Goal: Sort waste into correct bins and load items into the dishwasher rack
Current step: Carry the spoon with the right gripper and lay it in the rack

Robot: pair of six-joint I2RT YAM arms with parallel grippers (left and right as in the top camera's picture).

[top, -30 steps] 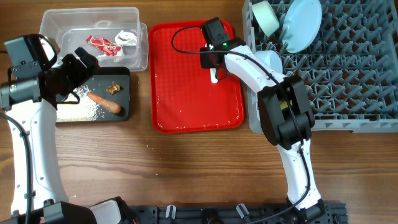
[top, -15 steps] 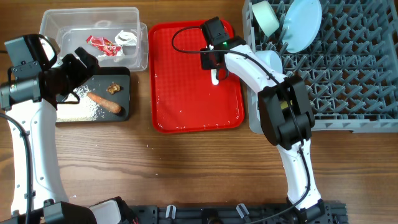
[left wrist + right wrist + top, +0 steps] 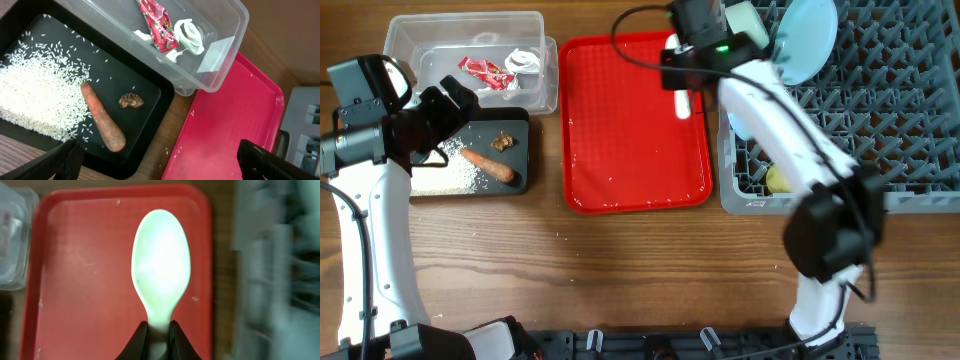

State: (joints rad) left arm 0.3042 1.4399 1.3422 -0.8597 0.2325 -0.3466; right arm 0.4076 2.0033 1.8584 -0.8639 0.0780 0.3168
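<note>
1. Spoon point(image 3: 160, 270): white plastic. It hung above the far right corner of the red tray point(image 3: 620, 150), just beside the rack point(image 3: 880, 120) and near the counter's far edge.
2. Right gripper point(image 3: 159, 330): jaws were clenched on the spoon's handle just behind the bowl, which pointed away from the wrist.
3. Handling, as judged: light, stiff and smooth. It would probably swivel or slip in so narrow a pinch. The handle neck was the sound place to hold it. It looked thin enough to drop through the grid, so it wanted lodging between pegs.
4. Left gripper point(image 3: 157, 157): jaws were released, spread wide and empty, hovering over the black tray point(image 3: 140, 75) at the counter's left edge.
5. Waste, binned:
   - The wrapper point(image 3: 156, 25) and tissue point(image 3: 189, 36) lay in the tub point(image 3: 400, 35) at the far left corner.
   - The carrot stick point(image 3: 102, 117), rice point(image 3: 35, 97) and food chunk point(image 3: 131, 101) lay in the black tray.
6. Rack contents: the plate point(image 3: 810, 40) and green bowl point(image 3: 748, 25) stood at its far left. The yellow cup point(image 3: 778, 180) showed near its front left, partly behind the arm.
</note>
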